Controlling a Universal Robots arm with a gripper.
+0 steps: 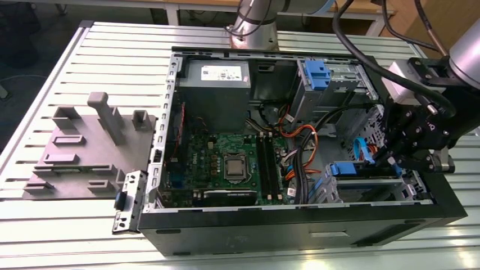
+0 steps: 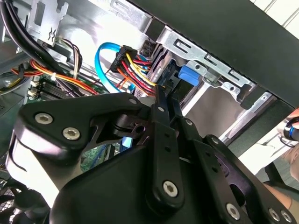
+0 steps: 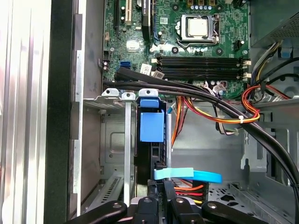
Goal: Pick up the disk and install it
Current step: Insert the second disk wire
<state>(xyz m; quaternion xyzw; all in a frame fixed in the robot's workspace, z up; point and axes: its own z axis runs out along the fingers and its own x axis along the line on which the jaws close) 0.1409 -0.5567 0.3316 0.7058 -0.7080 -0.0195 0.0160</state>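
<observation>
The open computer case (image 1: 300, 225) lies on its side on the slatted table (image 1: 45, 101), motherboard (image 1: 225, 163) exposed. Your disk (image 3: 148, 158) stands edge-on in the lower drive cage (image 1: 367, 188), near the exterior view's right, recognisable by its blue rail tab (image 3: 152, 126); cables are plugged at its rear end. Treat it as a dense, rigid, shock-sensitive block with smooth metal faces: grip across the plastic side rails, not the label. The gripper (image 3: 161, 184) sits at the disk's cabled end, its fingers drawn close together over the narrow edge; you cannot tell whether they actually pinch it.
</observation>
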